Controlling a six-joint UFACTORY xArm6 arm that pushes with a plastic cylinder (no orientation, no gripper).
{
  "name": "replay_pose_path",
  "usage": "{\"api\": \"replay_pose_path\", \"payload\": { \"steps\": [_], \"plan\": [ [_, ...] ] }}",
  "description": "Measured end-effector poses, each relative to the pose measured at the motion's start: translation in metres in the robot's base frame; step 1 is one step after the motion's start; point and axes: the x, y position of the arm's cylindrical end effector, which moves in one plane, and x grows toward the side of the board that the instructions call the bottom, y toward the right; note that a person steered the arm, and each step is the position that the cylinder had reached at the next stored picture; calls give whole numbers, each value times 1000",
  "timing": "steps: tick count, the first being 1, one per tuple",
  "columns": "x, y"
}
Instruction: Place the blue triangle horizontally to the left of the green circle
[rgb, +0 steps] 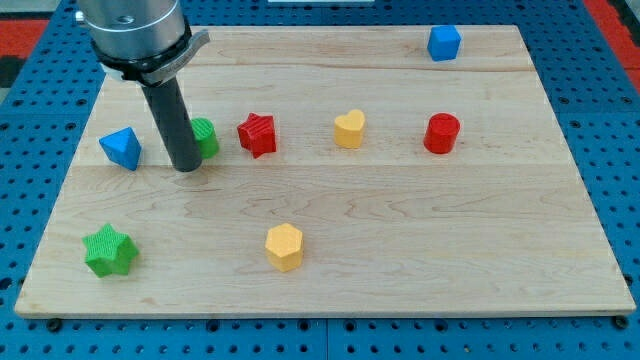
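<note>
The blue triangle (121, 148) lies near the board's left edge. The green circle (204, 137) sits to its right, partly hidden behind the dark rod. My tip (186, 167) rests on the board between the two, touching or almost touching the green circle's left front side and a short gap right of the blue triangle.
A red star (257, 134), a yellow heart (349, 129) and a red cylinder (441, 133) stand in a row to the right. A blue cube (444, 43) is at the top right. A green star (109, 250) and a yellow hexagon (284, 246) lie lower down.
</note>
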Motion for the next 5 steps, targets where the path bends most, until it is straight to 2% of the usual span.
{"api": "replay_pose_path", "payload": {
  "steps": [1,2,5],
  "plan": [
    [29,-20],
    [41,-63],
    [-5,-75]
  ]
}}
